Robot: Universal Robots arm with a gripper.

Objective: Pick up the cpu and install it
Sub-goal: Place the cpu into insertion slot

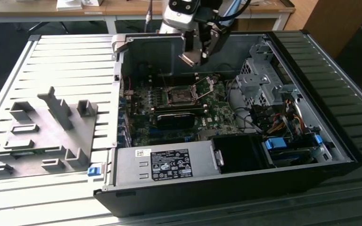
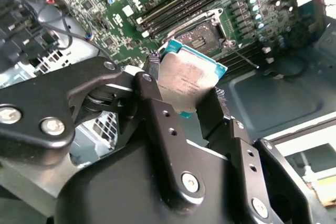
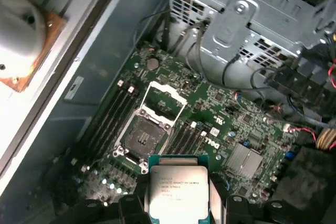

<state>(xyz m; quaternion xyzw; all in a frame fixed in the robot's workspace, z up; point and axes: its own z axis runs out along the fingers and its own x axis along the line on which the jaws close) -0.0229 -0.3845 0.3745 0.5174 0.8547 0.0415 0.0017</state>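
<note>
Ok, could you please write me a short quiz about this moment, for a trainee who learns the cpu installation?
1. Choose one: the gripper is shut on A) a cable, B) the cpu, C) a screw.
2. True or false: the cpu already sits in the socket.
3. Fill in: the socket's metal frame is ____ (open or closed).

Key
1. B.
2. False: the cpu hangs above the motherboard, apart from the socket.
3. Open.
</note>
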